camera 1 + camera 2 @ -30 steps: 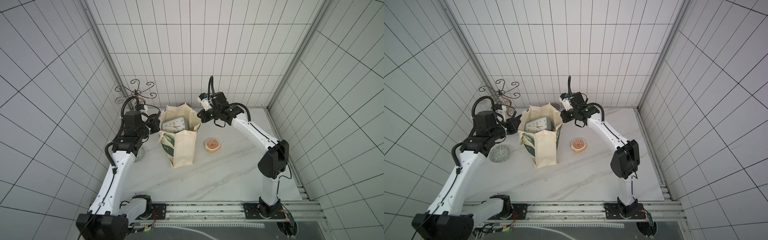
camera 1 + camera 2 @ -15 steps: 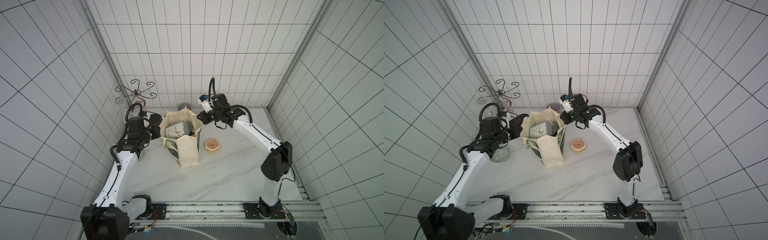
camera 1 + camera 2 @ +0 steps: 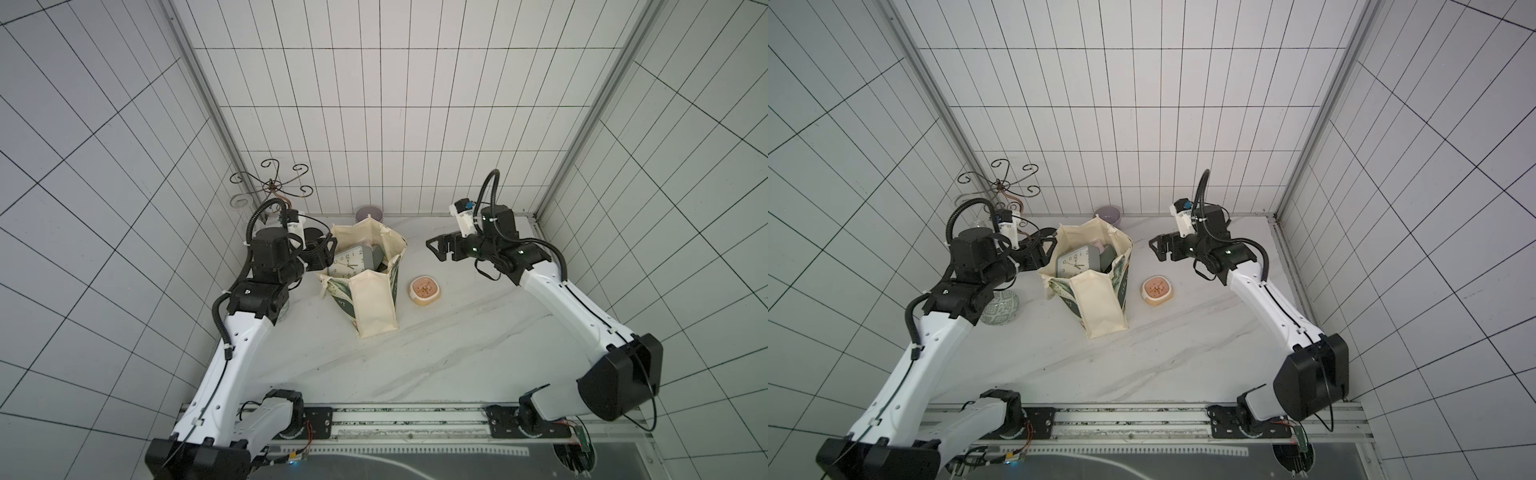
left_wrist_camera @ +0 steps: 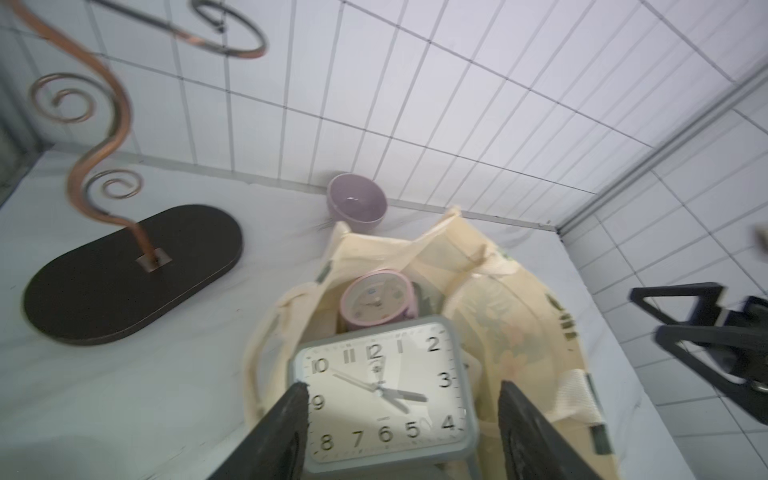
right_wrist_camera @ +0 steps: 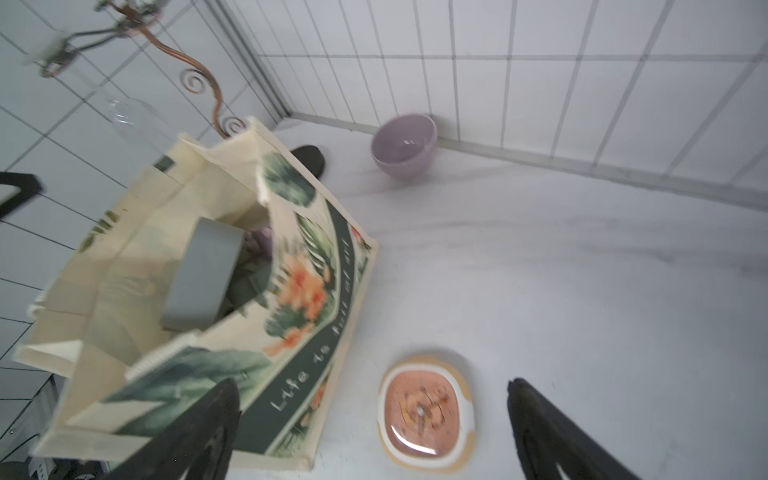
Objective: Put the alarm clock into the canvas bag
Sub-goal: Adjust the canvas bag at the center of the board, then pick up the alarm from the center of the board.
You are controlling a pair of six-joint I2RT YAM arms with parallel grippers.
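Note:
The cream canvas bag [image 3: 374,299] [image 3: 1102,303] with its leaf-and-flower print [image 5: 299,286] stands open on the marble table in both top views. A grey square alarm clock [image 3: 348,262] [image 3: 1075,263] [image 4: 382,390] rests inside it, face up toward the left arm. A pink round clock [image 4: 376,301] lies behind it in the bag. My left gripper [image 3: 326,249] [image 3: 1045,246] [image 4: 402,385] is open at the bag's left rim and holds nothing. My right gripper [image 3: 434,248] [image 3: 1156,246] [image 5: 372,382] hangs open to the right of the bag, apart from it.
A peach dish [image 3: 424,290] [image 5: 424,409] lies right of the bag, under the right gripper. A purple bowl [image 3: 369,212] [image 4: 356,205] sits by the back wall. A wire stand [image 3: 272,187] on a dark base [image 4: 133,274] is back left. A green patterned jar [image 3: 1000,307] sits under the left arm.
Both grippers have opened and let go of the bag's rim. The right gripper has drawn away to the right. The bag has shifted slightly right and now stands on its own.

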